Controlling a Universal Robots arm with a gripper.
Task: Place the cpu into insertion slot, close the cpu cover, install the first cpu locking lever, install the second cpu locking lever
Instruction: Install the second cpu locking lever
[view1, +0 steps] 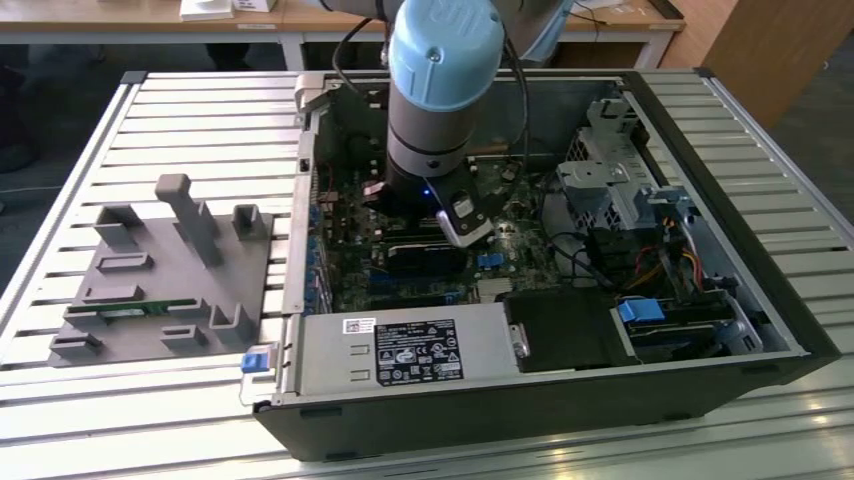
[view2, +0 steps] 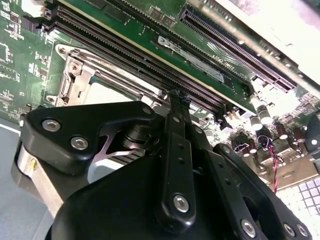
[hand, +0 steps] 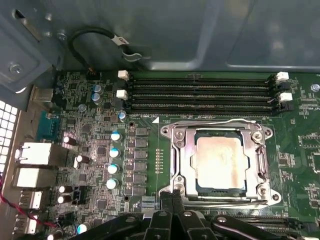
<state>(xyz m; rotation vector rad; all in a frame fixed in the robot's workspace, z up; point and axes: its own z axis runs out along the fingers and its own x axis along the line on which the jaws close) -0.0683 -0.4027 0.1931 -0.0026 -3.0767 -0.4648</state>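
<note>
The cpu, a dull silver square, lies flat in the insertion slot on the green board. The cpu cover is down over it, and the chip shows through its window. Thin wire levers run along the socket's side by the memory slots and along the side nearest me. My gripper is shut, its black fingertips together at that near edge of the socket. They do not pinch the lever. In the second wrist view the gripper stands beside the cpu cover. The exterior view has the gripper low inside the computer case.
Long black memory slots lie just beyond the socket, and capacitors stand beside it. A black cable loops on the case wall. A drive cage and power supply crowd the case. A grey fixture sits at the exterior view's left.
</note>
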